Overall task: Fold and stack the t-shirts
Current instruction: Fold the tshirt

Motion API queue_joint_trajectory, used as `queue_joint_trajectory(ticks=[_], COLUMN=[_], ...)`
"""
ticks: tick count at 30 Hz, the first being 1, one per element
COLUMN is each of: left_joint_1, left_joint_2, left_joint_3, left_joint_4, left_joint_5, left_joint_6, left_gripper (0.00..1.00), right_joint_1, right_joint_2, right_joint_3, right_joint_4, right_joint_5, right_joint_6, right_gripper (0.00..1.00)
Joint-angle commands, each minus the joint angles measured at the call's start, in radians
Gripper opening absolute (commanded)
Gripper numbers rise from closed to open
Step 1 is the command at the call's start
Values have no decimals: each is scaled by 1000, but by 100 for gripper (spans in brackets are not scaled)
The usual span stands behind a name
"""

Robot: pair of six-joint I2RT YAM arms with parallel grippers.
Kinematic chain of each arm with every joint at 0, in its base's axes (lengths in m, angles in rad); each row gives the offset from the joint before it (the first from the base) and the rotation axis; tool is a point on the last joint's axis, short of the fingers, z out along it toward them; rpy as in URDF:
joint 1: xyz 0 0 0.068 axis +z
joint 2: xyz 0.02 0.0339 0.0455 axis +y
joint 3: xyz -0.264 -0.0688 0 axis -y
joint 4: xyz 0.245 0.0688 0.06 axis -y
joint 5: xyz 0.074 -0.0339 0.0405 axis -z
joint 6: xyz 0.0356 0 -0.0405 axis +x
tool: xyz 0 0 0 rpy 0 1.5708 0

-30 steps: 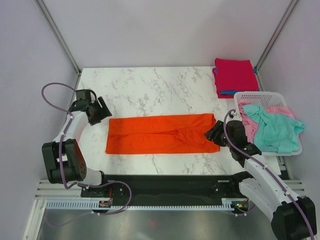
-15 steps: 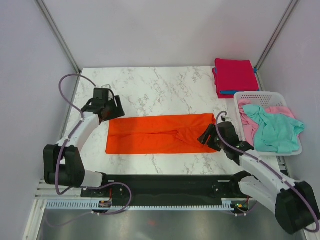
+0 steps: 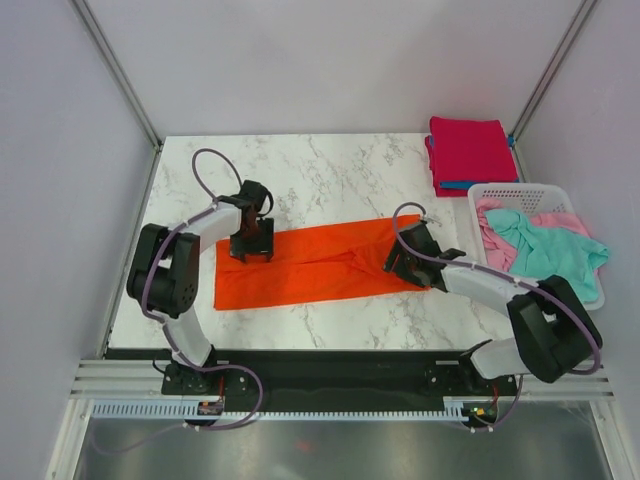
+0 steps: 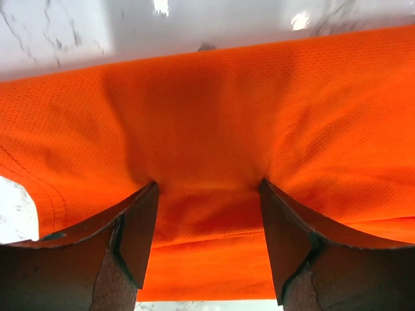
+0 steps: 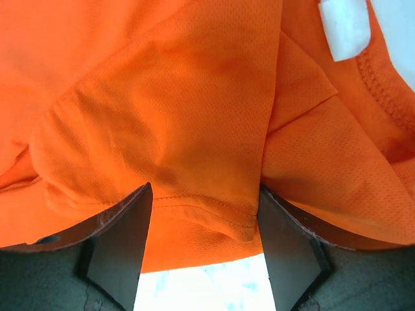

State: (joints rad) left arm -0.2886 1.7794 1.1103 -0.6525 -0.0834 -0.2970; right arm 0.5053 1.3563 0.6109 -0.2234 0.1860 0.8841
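Note:
The orange-red t-shirt (image 3: 320, 265) lies on the marble table as a long folded strip. My left gripper (image 3: 250, 240) is open and pressed down on the shirt's left end near its far edge; in the left wrist view (image 4: 207, 184) orange cloth (image 4: 214, 123) fills the gap between the fingers. My right gripper (image 3: 405, 262) is open on the shirt's right end; in the right wrist view (image 5: 204, 188) a hemmed fold (image 5: 194, 162) lies between the fingers, with a white label (image 5: 343, 26) at the top right.
A folded magenta t-shirt (image 3: 468, 150) lies on a blue one (image 3: 455, 184) at the far right corner. The white slotted basket (image 3: 520, 190) at the right holds a teal t-shirt (image 3: 550, 258) and a pink one (image 3: 562, 220). Bare marble table (image 3: 320, 180) lies beyond the orange shirt.
Both arms swung inward. The left gripper went from beside the table's left edge onto the shirt's left end. The right gripper moved left and further onto the shirt's right end.

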Motion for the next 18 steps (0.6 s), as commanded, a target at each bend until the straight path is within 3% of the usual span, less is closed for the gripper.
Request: queue_joint_trajectory(ticks=[1,6,12,13,16,18], left_joint_1=[-18,-21,-27,-33,-64,-104], left_joint_2=[51,-10,-95,-124,-197,-241], left_joint_3=[45,0,-197,-248,-323,-349], left_joint_4=[-91,-82,107,134,200,220], left_joint_5=[-53,89,540,575,602,608], left_joint_6=[33,-33,-158,-178,-273,-332], left_gripper=[70,70,63,63,63,63], right_joint_1=[-25,-108,-116,-116,-117,-120], right_joint_2=[143,465,933,986,1167,1269], right_joint_3=[116,404,1065,1227,1503,1604], right_joint_4=[-2,-45,-241,-261,-315,-314], right_joint_5=[67,1,-124,-163,-183,-232], right_joint_6=[-48,-161,-279,-286,-303,-310], right_gripper=[72,72,70,70,70,71])
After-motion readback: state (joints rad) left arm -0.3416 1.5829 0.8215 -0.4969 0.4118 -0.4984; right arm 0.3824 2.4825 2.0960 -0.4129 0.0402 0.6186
